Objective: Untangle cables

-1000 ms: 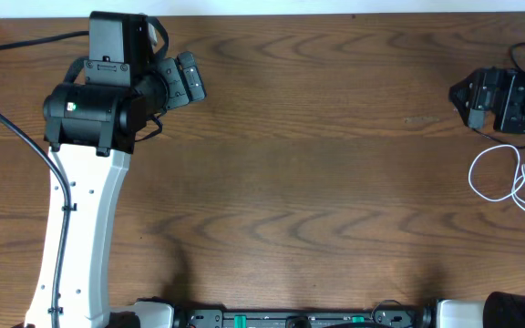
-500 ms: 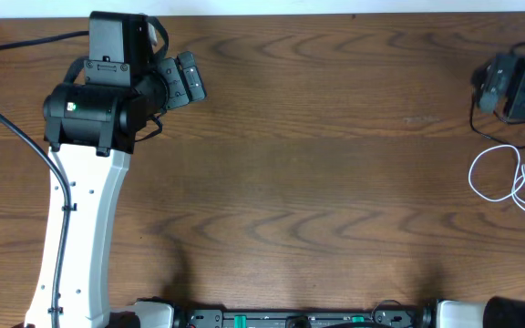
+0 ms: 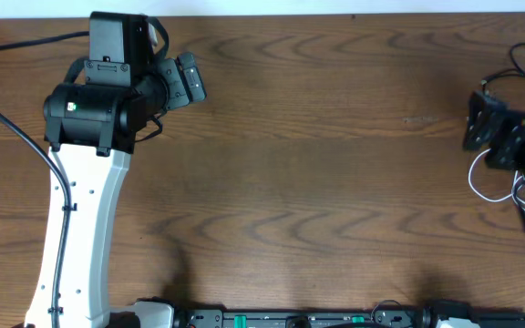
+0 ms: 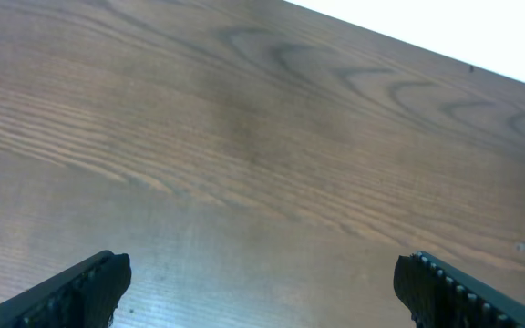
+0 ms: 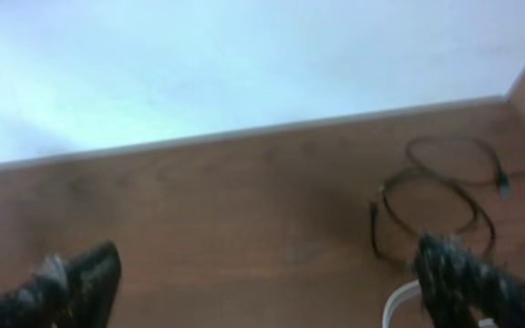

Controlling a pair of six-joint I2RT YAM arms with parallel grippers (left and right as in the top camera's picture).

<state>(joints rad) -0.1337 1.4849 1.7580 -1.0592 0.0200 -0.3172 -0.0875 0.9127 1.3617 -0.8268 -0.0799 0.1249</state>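
Spread wide over the bench (image 4: 244, 137), gripping nothing: left fingers (image 4: 80, 290) and right fingers (image 5: 468, 273).
Close ahead of the right pair, black cable (image 5: 436, 196) looped beside white cable (image 5: 397, 307).

left end effector (image 4: 261, 284): jaws spread wide | right end effector (image 5: 262, 278): jaws spread wide, blurred

Even light; blurred right-wrist view.

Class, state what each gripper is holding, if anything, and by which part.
Nothing is held. Both the left gripper and the right gripper stand open; the black cable and white cable lie on the table, neither between any fingers.
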